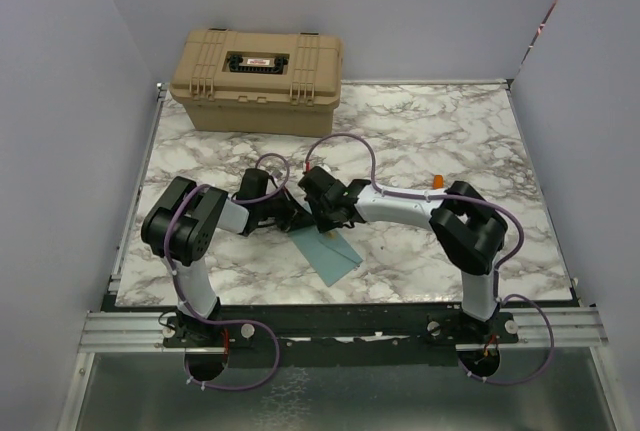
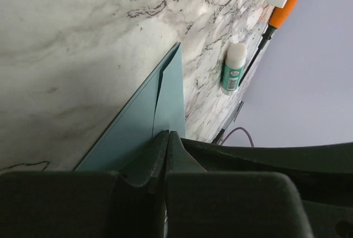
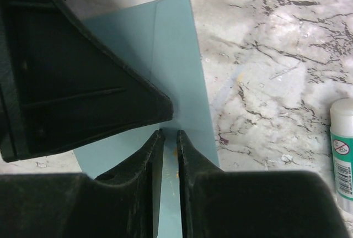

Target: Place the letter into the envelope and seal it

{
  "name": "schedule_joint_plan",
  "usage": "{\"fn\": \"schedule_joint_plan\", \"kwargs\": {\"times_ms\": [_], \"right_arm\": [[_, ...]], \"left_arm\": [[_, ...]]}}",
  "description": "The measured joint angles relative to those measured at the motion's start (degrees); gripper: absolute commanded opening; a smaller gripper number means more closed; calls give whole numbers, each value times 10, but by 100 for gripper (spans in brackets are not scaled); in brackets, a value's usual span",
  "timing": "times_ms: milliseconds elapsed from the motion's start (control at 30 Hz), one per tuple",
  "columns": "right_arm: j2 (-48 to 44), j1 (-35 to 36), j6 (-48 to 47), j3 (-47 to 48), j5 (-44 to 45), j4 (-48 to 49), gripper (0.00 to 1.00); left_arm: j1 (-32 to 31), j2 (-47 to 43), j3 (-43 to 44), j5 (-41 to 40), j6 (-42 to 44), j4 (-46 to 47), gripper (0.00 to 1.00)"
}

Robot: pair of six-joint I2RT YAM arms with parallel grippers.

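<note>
The left hand (image 2: pixel 166 136), fingers pressed together, seems to bear tip-down on the teal envelope (image 3: pixel 165 45). The right hand (image 3: pixel 169 134) hangs just beside it, fingers a narrow slit apart with nothing visibly between them. The envelope lies flat on the marble surface (image 3: pixel 265 56). The letter shows nowhere, so it is probably inside and sealing is in hand. The next move calls for pressing along the flap without sliding the paper. A glue stick (image 2: pixel 234 69) lies near.

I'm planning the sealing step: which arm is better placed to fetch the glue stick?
Right. The glue stick lies on the right tool's side of the envelope, while the left tool is shut against the envelope.
</note>
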Motion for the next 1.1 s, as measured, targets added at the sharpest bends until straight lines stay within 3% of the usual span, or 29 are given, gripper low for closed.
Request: {"fn": "schedule_joint_plan", "kwargs": {"times_ms": [233,600,1100], "right_arm": [[10,21,-15,14,2,-9,21],[7,27,-32,6,8,-9,11],[-17,44,-35,-27,9,-11,17]], "left_arm": [[2,3,-6,1,-20,15,0],[3,4,-7,-1,-35,17,0],[3,8,-7,3,-39,21,0]]}}
